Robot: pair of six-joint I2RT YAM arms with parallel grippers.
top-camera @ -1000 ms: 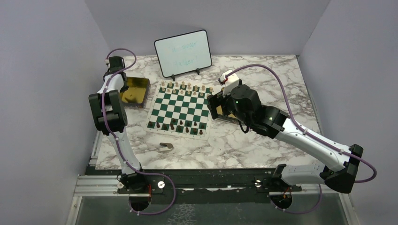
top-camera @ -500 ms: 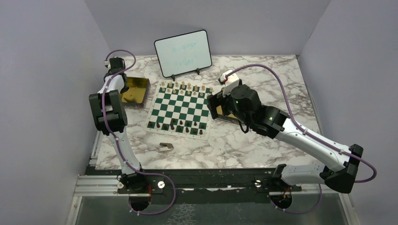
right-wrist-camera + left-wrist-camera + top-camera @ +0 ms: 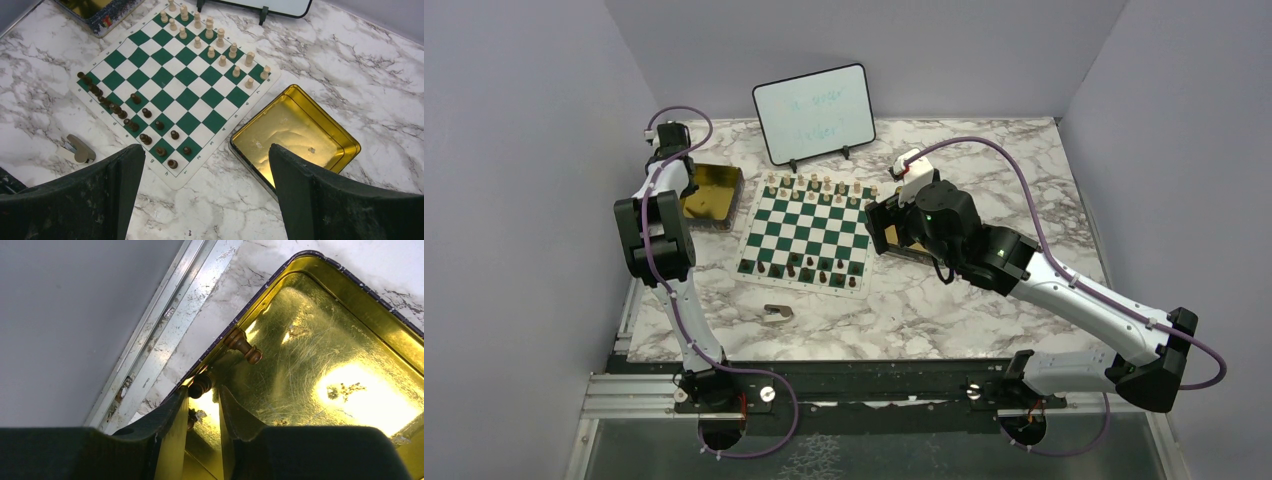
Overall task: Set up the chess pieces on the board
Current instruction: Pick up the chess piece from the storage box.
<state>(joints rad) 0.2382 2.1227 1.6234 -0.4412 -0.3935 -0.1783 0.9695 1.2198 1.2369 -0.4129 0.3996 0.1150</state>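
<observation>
Gold metal is seen across most of the left wrist view: a square tin [image 3: 350, 295], open side up, with the left claw [image 3: 203, 394] set down inside one corner of it. The claw's two fingers [image 3: 172, 415] are drawn close together, and only a narrow slot is left between them. One dark brown chess piece [image 3: 200, 385] is found right at the fingertips, against the tin's wall. Whether it is pinched or merely touched cannot be told from this angle. A second dark piece [image 3: 243, 346] is seen lying on its side just beyond, its base against the same wall, apart from the fingers.

The right claw [image 3: 205, 152] is held high above the bench [image 3: 350, 65], its fingers spread wide with nothing gripped between them. Below it the board [image 3: 187, 97] is laid flat, and a second gold tin [image 3: 350, 146] is placed just beside the board's right edge. Light tan pieces [image 3: 210, 37] are stood upright along the two far rows. The dark pieces [image 3: 125, 112] are ranged along the two near rows, the outer row closely filled and the inner one with gaps. A brownish-grey scrap [image 3: 77, 147] is seen on the bench, off the board's near edge, and a whiteboard [image 3: 814, 112] is propped behind the far edge.
</observation>
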